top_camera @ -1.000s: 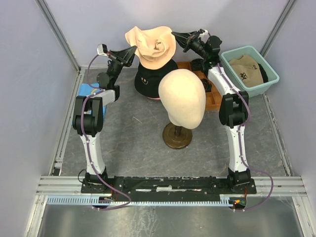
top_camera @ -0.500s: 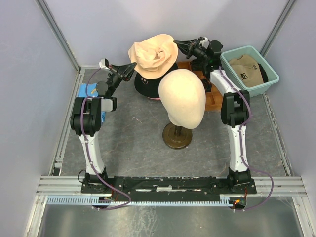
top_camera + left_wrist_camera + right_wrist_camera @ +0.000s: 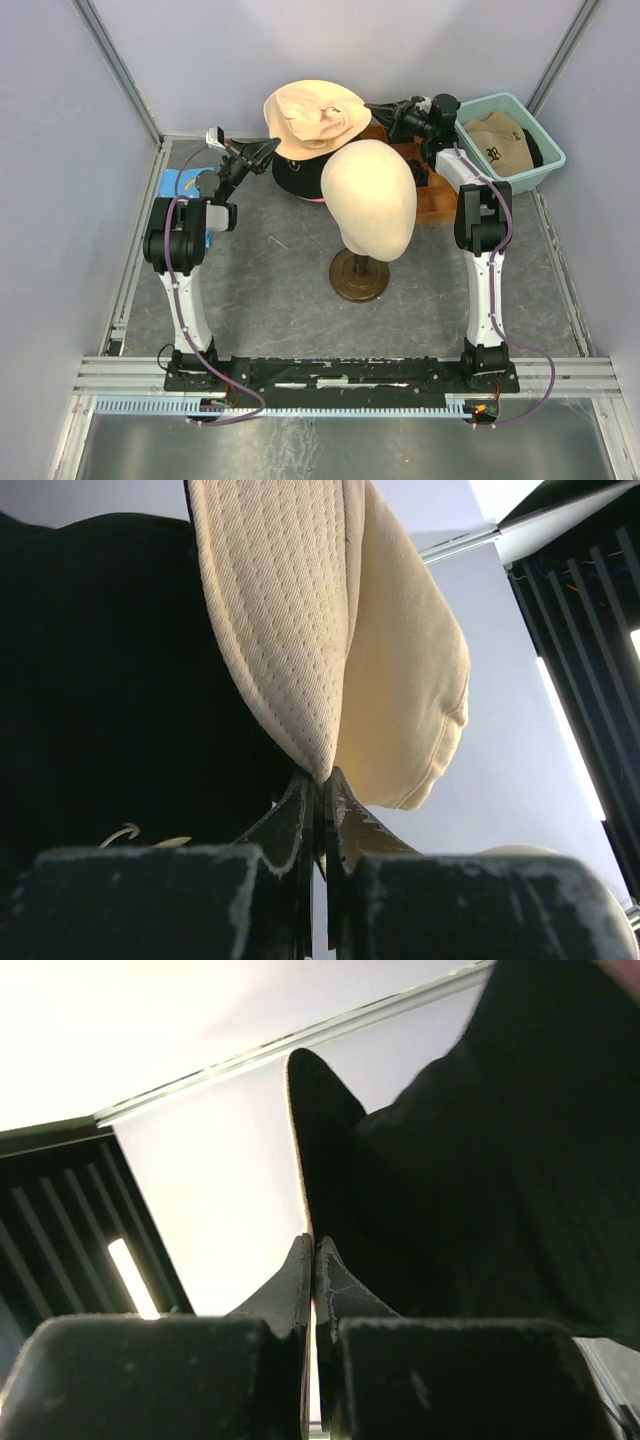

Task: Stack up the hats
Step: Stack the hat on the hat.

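Cream mannequin head (image 3: 369, 198) sits upright on a round brown stand (image 3: 360, 276), mid tabletop (image 3: 270, 290). Teal plastic tub (image 3: 540, 170) far right, near the wall. Brown wooden tray (image 3: 432, 200) between head and tub, partly hidden. Blue flat item (image 3: 178, 184) far left, mostly covered. Tabletop is mottled grey.

The beige hat (image 3: 315, 118) hung crumpled just above the black cap (image 3: 298, 178) at the bench's (image 3: 280, 270) far edge. The tan cap (image 3: 497, 140) lay in the teal tub (image 3: 522, 183) at the far right corner.
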`<state>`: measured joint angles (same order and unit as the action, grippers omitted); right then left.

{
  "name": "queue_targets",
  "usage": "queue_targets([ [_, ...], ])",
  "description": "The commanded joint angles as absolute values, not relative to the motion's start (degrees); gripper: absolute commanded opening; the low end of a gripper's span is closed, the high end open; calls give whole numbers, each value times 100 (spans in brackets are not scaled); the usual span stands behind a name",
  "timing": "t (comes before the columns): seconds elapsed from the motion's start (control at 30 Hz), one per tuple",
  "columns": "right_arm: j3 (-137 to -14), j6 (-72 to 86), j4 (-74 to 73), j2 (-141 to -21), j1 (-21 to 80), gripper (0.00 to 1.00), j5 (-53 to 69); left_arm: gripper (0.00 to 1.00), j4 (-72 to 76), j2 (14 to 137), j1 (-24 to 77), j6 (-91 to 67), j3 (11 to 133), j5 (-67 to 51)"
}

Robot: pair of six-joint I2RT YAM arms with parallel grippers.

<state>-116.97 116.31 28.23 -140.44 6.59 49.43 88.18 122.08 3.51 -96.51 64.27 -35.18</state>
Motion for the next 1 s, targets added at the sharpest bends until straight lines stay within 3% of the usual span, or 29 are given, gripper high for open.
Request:
queue_targets([
  [0.0,-11846,10715,1966,-14232,623,0,5211,3,9914,12438,332,-9479,6576,-3786],
  [0.23,-12535,9672,693,-14535,632,0,5324,3,9920,12557,171,-9454,6360,-3857],
  [0.97,-12739,7726,-1381,-14533,637,0,5119,3,9915,12833,-246,-9359,5343,-4132],
])
